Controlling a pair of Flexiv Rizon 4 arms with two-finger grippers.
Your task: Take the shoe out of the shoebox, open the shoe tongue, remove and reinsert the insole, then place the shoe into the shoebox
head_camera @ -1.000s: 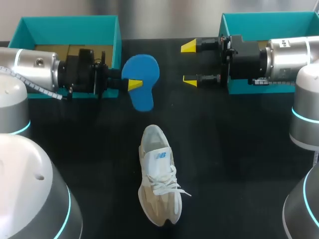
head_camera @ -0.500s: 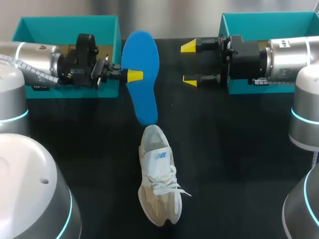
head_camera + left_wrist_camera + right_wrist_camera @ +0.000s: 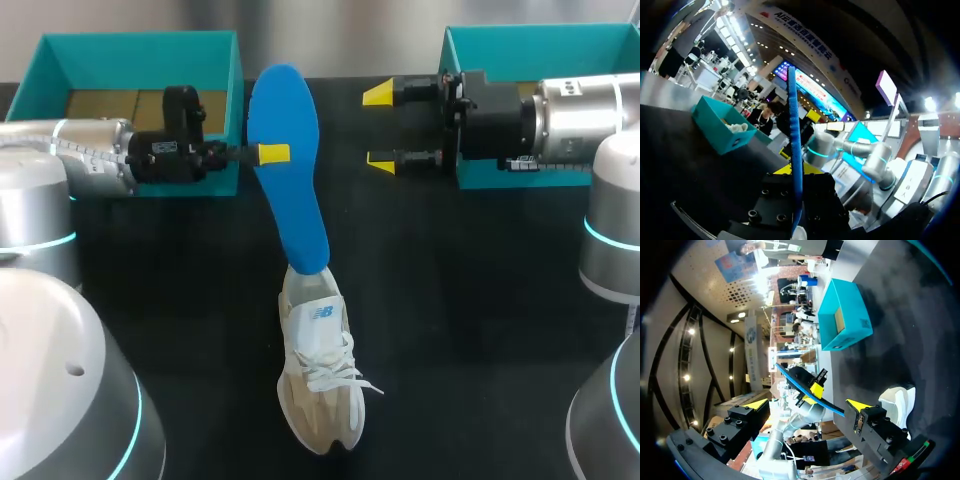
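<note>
Head view — left gripper clamped on the blue insole, whose lower end meets the heel opening of the shoe.
One yellow tip lies on the insole's face, and the right wrist view shows the second tip on the other side, so both fingers pinch it. The insole slants down from beside the left shoebox. The shoe stands on its sole on the black table, outside both boxes, toe toward the robot. The right gripper hangs before the right shoebox — fingers spread wide.
</note>
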